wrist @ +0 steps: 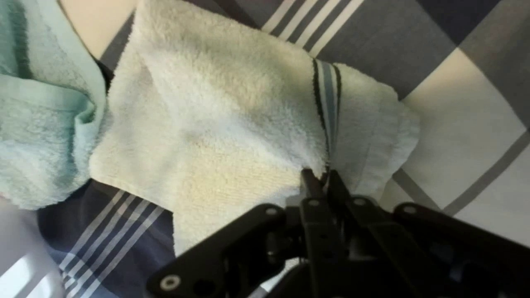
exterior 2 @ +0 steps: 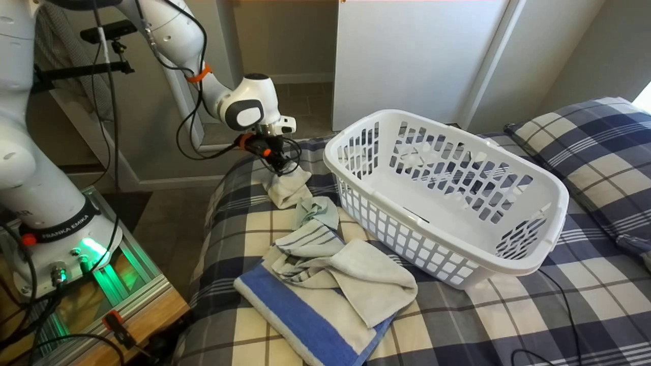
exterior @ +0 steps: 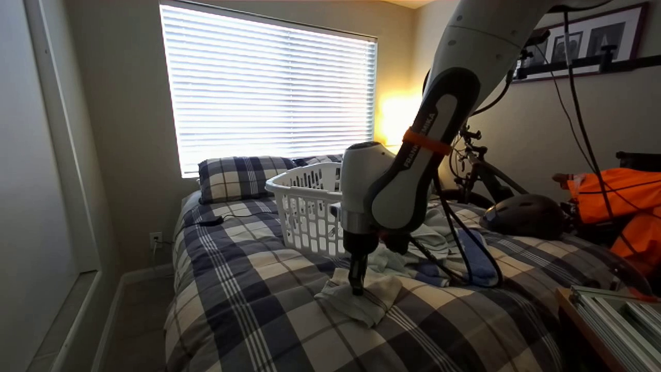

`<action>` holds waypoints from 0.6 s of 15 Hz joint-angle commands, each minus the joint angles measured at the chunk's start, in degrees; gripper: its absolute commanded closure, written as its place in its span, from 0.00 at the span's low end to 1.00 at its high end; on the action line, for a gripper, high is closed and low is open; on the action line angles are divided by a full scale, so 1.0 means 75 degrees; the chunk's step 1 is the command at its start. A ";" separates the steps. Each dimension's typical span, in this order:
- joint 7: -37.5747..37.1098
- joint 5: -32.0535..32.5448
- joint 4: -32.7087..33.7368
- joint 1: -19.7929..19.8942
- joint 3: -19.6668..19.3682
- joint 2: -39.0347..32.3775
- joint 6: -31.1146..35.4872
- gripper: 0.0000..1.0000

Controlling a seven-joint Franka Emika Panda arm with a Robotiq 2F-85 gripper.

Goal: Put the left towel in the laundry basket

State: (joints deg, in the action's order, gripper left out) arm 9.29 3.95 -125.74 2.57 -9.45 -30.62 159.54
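Note:
The left towel is a small cream cloth with a dark-and-grey stripe band. It lies on the bed in both exterior views (exterior: pixel 379 302) (exterior 2: pixel 290 192) and fills the middle of the wrist view (wrist: pixel 232 103). My gripper (wrist: pixel 321 178) points down at it, and its fingertips are closed together on a pinched fold beside the stripe band. The gripper also shows over the towel in both exterior views (exterior: pixel 357 290) (exterior 2: pixel 280 170). The white laundry basket (exterior 2: pixel 437 234) stands on the bed beside the towels; it also shows in an exterior view (exterior: pixel 310 194), partly behind the arm.
A mint cloth (exterior 2: pixel 320 211) lies between the cream towel and the basket. A crumpled grey-white towel (exterior 2: pixel 366 274) lies on a blue-striped towel (exterior 2: pixel 300 315). A plaid pillow (exterior 2: pixel 585 152), a dark helmet (exterior: pixel 526 216) and a black cable (exterior 2: pixel 567 305) are also on the bed.

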 commanded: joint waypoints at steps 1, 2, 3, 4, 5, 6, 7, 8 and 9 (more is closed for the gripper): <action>-0.0667 0.0778 -0.0723 -0.0269 -0.0632 0.1275 -0.0416 0.95; -0.0839 0.0974 -0.0835 -0.0307 -0.0805 0.1546 -0.0433 0.95; -0.1101 0.1268 -0.0958 -0.0385 -0.1057 0.1840 -0.0447 0.95; -0.1391 0.1584 -0.1080 -0.0428 -0.1301 0.2145 -0.0444 0.95; -0.1755 0.1971 -0.1140 -0.0477 -0.1550 0.2380 -0.0476 0.95; -0.2069 0.2345 -0.1228 -0.0460 -0.1729 0.2661 -0.0397 0.95; -0.2443 0.2824 -0.1264 -0.0469 -0.1914 0.2908 -0.0342 0.95; -0.2810 0.3266 -0.1316 -0.0430 -0.2003 0.3180 -0.0317 0.95; -0.3265 0.3918 -0.1319 -0.0398 -0.2130 0.3439 -0.0186 0.95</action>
State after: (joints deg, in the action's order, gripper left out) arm -6.06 22.60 -132.44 0.39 -22.44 -12.24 157.14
